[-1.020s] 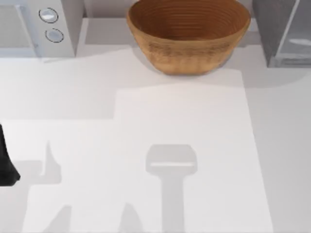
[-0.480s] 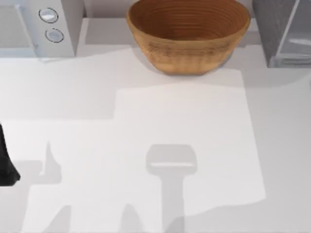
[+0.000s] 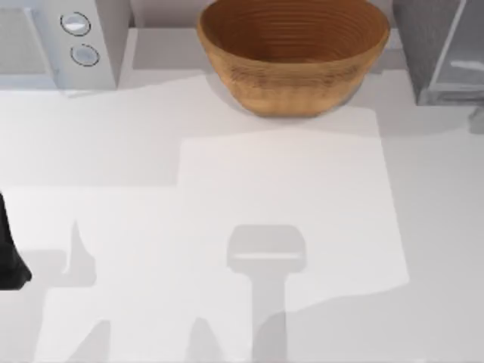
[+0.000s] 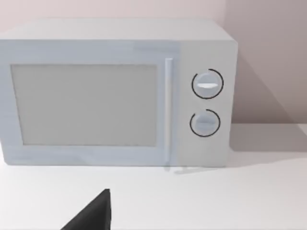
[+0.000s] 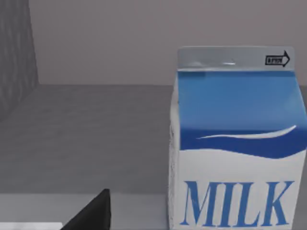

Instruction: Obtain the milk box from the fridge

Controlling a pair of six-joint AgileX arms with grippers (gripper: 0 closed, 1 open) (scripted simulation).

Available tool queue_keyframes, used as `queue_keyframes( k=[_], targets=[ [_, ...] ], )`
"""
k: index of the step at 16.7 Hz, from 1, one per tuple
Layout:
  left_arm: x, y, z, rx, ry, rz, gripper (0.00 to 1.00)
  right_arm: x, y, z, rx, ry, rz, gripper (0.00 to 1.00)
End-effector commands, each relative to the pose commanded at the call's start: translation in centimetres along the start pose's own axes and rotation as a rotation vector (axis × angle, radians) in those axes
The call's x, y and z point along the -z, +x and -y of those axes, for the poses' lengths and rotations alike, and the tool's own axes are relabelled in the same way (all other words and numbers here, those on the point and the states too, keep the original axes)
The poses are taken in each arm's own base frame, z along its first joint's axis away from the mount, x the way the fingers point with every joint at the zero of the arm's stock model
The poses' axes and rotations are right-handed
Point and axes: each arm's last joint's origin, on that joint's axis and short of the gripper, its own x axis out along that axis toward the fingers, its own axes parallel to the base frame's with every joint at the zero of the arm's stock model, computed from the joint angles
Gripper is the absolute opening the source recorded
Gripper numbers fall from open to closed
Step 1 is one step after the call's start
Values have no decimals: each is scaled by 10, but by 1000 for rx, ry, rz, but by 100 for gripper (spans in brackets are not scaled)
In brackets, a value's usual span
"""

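Blue-and-white milk box (image 5: pixel 235 143) is standing upright on a dark grey floor in the right wrist view, "MILK" printed in blue on its white lower face, a pale folded ridge along its top. A dark grey wall is enclosing it on one side and a pale pinkish-grey one behind. A black wedge of the right arm's fingers (image 5: pixel 91 213) is poking in close to the carton; how far open they are, cannot tell.

Fridge (image 3: pixel 442 49) is sitting at the bench's (image 3: pixel 227 197) far right corner, boxy, with a paler glassy panel. Woven brown basket (image 3: pixel 293 53), ribbed and bowl-shaped, is resting mid-back. Light grey microwave (image 4: pixel 115 93), two round knobs, is occupying the far left.

Left arm (image 3: pixel 9 253) is idling at the bench's left edge; its fingers' state, cannot tell.
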Motion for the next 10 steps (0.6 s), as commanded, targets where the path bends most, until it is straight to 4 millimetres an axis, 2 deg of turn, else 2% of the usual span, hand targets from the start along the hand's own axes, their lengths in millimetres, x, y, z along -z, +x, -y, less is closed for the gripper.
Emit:
queue_keyframes(
  k=[3, 8, 10],
  targets=[
    [0, 0, 0, 0, 0, 0, 100, 3, 9, -1, -3, 2, -9, 100],
    [0, 0, 0, 0, 0, 0, 100, 1, 52, -1, -3, -1, 4, 100],
    [0, 0, 0, 0, 0, 0, 100, 1, 60, -2, -3, 0, -2, 100]
  ],
)
